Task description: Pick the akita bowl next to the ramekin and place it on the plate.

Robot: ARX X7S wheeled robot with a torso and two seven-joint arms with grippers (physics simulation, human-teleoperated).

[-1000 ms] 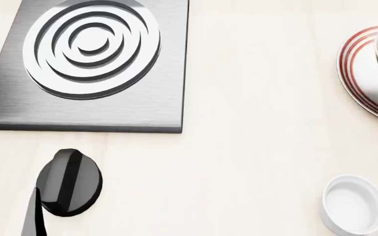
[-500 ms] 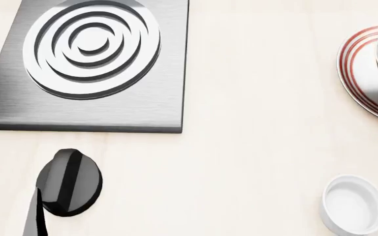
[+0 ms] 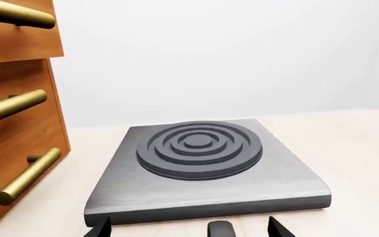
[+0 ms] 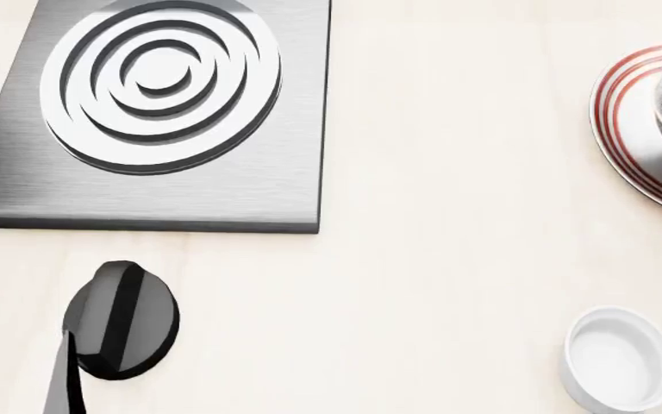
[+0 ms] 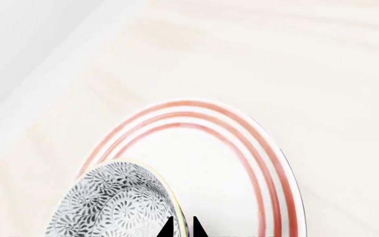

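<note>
I hold the grey-and-white floral akita bowl (image 5: 110, 205) over the shallow white red-ringed plate (image 5: 242, 148) near the table's right edge, tilted because I pinch only its rim. My right claw (image 5: 181, 228) is nearly closed on that rim. My left claw (image 3: 186, 229) idles wide apart, empty, beside the grey ringed burner slab (image 3: 203, 168).

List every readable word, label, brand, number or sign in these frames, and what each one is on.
None: no text, number or logo shows in any view.
The akita bowl bears only a floral pattern.
The plate bears only red rings.
The ramekin is plain white.
The burner plate shows only concentric rings.
The drawer fronts have brass handles and no labels.
</note>
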